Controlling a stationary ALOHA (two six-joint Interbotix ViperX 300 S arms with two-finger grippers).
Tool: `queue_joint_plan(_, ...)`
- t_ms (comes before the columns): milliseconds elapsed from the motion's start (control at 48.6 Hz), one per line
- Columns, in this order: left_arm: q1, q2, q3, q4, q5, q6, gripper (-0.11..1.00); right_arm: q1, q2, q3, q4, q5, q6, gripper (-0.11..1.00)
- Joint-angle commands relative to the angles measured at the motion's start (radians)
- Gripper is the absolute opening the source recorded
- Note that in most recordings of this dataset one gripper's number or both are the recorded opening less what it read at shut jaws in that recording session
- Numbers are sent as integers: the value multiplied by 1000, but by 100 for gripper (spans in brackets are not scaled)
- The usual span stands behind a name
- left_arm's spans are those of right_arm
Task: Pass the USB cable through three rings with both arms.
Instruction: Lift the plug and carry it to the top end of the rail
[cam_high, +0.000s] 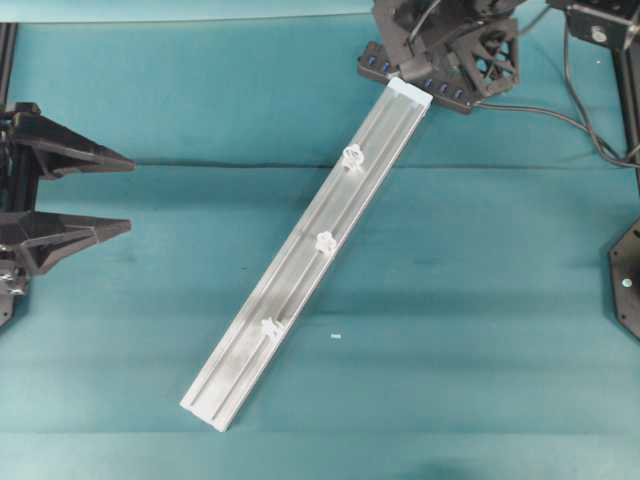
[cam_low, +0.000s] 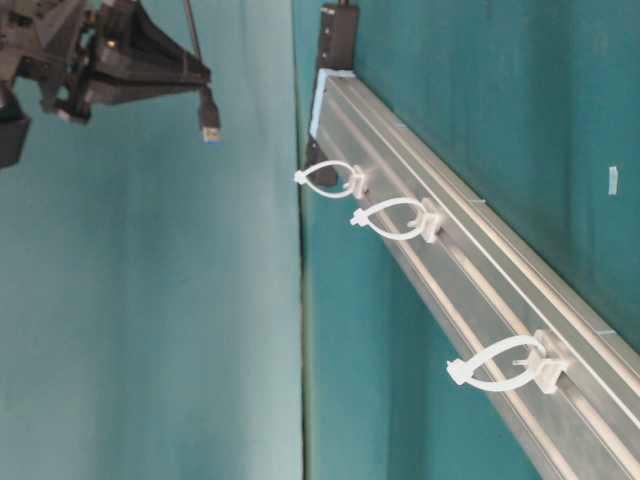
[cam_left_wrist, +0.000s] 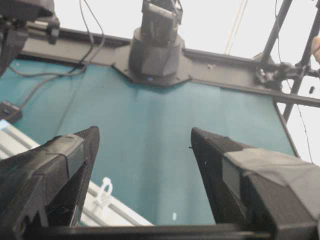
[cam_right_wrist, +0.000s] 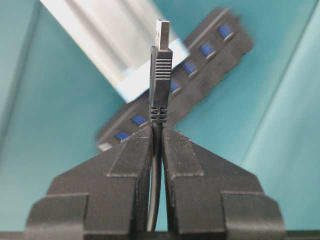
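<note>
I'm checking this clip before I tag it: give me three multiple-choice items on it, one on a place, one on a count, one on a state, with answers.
1. Where is the right gripper?
A. over the rail's far end by the hub
B. at the rail's near end
C. beside the left gripper

2. How many rings sit on the rail?
A. two
B. three
C. five

3. What state is the left gripper in?
A. shut on the USB cable
B. shut, empty
C. open, empty

Answers: 1 A, the overhead view shows it above the hub. 2 B, three rings show along the rail. 3 C, its fingers stand apart with nothing between; the right gripper holds the USB cable.
</note>
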Motion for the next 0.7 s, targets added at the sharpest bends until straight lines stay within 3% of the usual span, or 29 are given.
queue_joint_plan(0,-2,5,-29,2,-5,-3,81,3,25,-3,-5,-17,-58,7)
queue_joint_plan(267,-2,5,-29,2,-5,-12,81,23,48,40,-5,-112,-195,7)
queue_joint_plan(514,-2,20,-29,2,-2,-31,81,35,64,89,-5,-224,-268,7)
queue_joint_plan(678,-2,26,-31,2,0,-31,81,49,78,91,-5,-235,-278,7)
